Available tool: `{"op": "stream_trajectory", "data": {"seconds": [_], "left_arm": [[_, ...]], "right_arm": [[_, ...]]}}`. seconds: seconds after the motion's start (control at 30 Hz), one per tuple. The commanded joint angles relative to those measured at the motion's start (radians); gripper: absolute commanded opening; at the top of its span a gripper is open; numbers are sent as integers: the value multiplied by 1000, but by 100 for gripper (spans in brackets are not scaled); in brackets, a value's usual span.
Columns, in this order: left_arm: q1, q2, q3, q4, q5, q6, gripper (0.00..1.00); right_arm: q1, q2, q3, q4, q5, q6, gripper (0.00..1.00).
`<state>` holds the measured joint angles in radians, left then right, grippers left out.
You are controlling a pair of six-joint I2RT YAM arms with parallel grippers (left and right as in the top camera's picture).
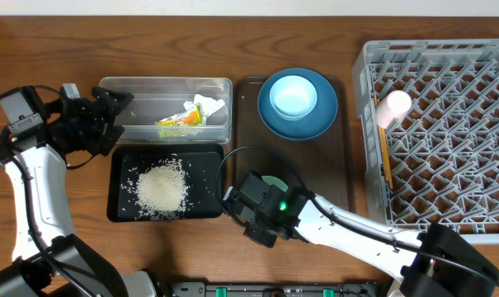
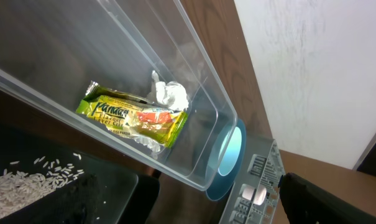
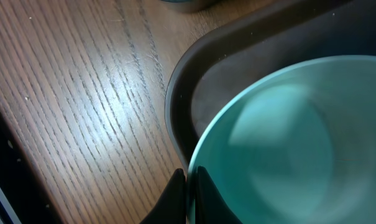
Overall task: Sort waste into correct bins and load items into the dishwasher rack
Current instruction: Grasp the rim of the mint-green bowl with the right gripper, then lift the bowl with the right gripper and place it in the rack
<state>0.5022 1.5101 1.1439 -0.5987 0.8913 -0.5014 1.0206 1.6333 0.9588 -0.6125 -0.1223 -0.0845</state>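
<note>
At the far left the left gripper (image 1: 120,115) hangs just beside the short end of the clear plastic tub (image 1: 165,83); I cannot tell whether its black fingers are apart or together. Inside the smooth, round-cornered tub lie the glossy yellow-green-orange snack wrapper (image 2: 133,117) and, touching it, the crumpled white napkin (image 2: 170,94). Just below the tub sits the shallow black tray (image 1: 117,206), with loose rice grains (image 1: 161,188) heaped in a rough mound. On the grained wooden table (image 3: 82,106) next comes the brown serving tray (image 1: 345,165) with its rounded lip. At its near corner the right gripper (image 3: 189,186) has its fingers pinched together on the thin rim of the smooth mint-green bowl (image 3: 281,143). Farther back on it is the dark-blue plate (image 1: 323,120), carrying the light-blue saucer (image 1: 293,96). At the right the grey lattice rack (image 1: 447,140) holds the pink cup (image 1: 395,105) and wooden chopsticks (image 1: 385,157) along its left side.
</note>
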Motion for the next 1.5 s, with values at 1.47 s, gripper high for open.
{"op": "stream_trajectory", "data": {"seconds": [1.47], "left_arm": [[3,-1,6,-3,12,-8,94]], "right_arm": [[-244,-219,300,-166,-154,70,1]]}}
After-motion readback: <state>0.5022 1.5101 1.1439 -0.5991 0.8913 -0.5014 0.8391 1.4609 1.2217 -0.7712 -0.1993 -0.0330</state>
